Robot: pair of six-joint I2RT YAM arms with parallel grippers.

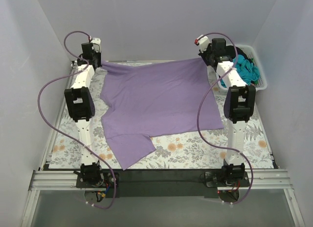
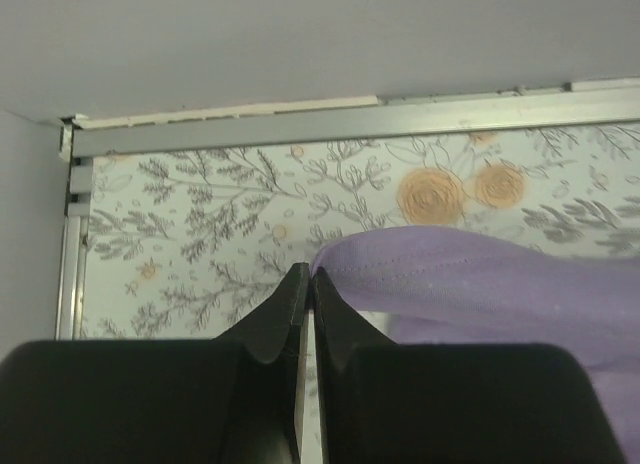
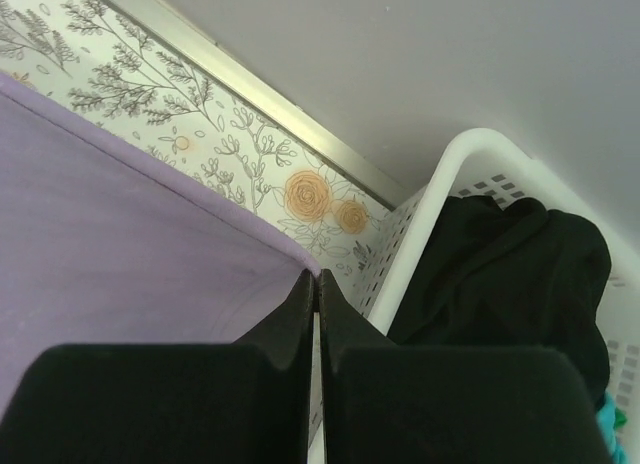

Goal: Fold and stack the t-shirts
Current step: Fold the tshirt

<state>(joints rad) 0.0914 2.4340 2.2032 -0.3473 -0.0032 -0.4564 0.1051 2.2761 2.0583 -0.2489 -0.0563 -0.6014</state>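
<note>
Left gripper (image 1: 100,61): at the far left corner of the surface (image 1: 195,151). Left wrist view shows the jaws pressed all but together, with the corner of the lavender t-shirt (image 1: 161,100) coming out at the tips. Judged a thin pinch on the corner, little cloth in the bite.

T-shirt: lies spread on the surface between the two arms. Its far edge is drawn into a straight line from one gripper to the other and seems raised a little off the surface. The rest lies flat, with some soft creases. One sleeve-like flap points to the near left. Long axis judged to run left to right, with the straight far edge probably a side. The collar is not visible, so this is uncertain.

Right gripper (image 1: 205,58): at the far right corner, jaws likewise closed to a hairline, with the shirt's edge meeting the tips in the right wrist view. Judged to be gripping that corner.

Basket (image 1: 262,74): white, just beside the right gripper. It holds a teal shirt (image 1: 247,70) and a black shirt (image 3: 500,274).

Risks:
- Either shallow pinch may slip if the arms pull apart or lift fast, dropping a corner and skewing the fold.
- Unequal travel of the two arms would lay the edge crooked.
- The near-left flap may tuck under and bunch.
- The right arm may knock the basket rim, being so close.
</note>
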